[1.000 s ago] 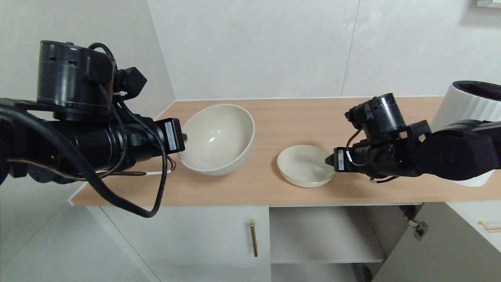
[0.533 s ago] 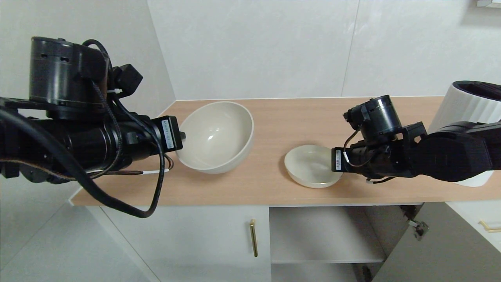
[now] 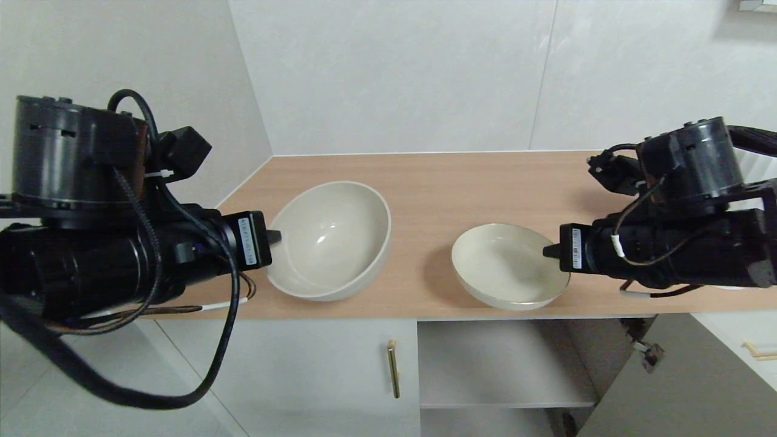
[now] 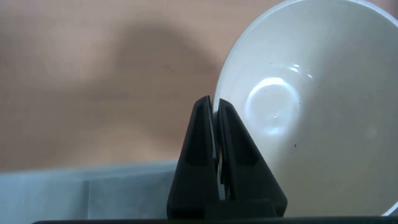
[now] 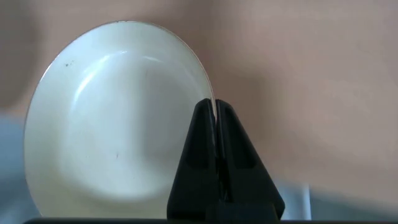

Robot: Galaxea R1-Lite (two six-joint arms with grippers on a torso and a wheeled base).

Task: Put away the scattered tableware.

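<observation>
A large cream bowl (image 3: 331, 240) hangs tilted over the left front of the wooden counter (image 3: 461, 182), its rim pinched in my shut left gripper (image 3: 274, 237). The left wrist view shows the fingers (image 4: 216, 134) clamped on the bowl's (image 4: 311, 118) rim. A smaller, shallow cream bowl (image 3: 507, 264) is held above the counter's front edge on the right, with my right gripper (image 3: 549, 250) shut on its rim. In the right wrist view that shallow bowl (image 5: 118, 118) fans out from the closed gripper (image 5: 214, 124).
A white ribbed container (image 3: 749, 152) stands at the counter's right end behind my right arm. Below the counter, a cabinet compartment (image 3: 498, 364) stands open with a bare shelf, beside a shut door with a gold handle (image 3: 393, 368). Tiled walls close off the back and left.
Both arms have pulled back toward the counter's front edge, carrying their bowls. The shallow bowl has come up off the counter and shifted right; the large bowl has dropped lower and nearer.
</observation>
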